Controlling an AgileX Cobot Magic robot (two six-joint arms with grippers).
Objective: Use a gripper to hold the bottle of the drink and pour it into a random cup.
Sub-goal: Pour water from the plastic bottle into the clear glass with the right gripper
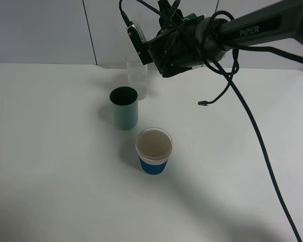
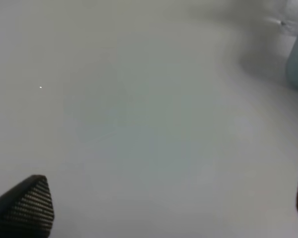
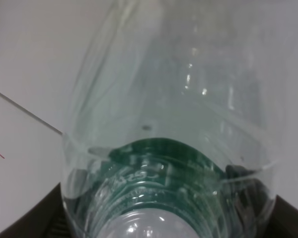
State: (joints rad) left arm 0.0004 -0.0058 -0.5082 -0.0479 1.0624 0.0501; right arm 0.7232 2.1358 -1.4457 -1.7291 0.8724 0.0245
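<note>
Currently, the right gripper (image 1: 156, 48) is clamped on the bottle of the drink (image 3: 169, 148), which is held aloft and tilted, seemingly over the cup (image 1: 136, 75). The plastic is judged thin, light, yielding and slick, best gripped at the labelled body. The left gripper (image 2: 164, 208) is spread wide, nothing held.

On the table (image 1: 50, 151) we see three cups: the glass cup (image 1: 136, 78) rearmost, the opaque cup (image 1: 124, 108) front-left of it, the paper cup (image 1: 153, 151) nearest us; the bottle (image 1: 140, 43), in the right hand (image 1: 154, 48), hangs above the glass cup.
</note>
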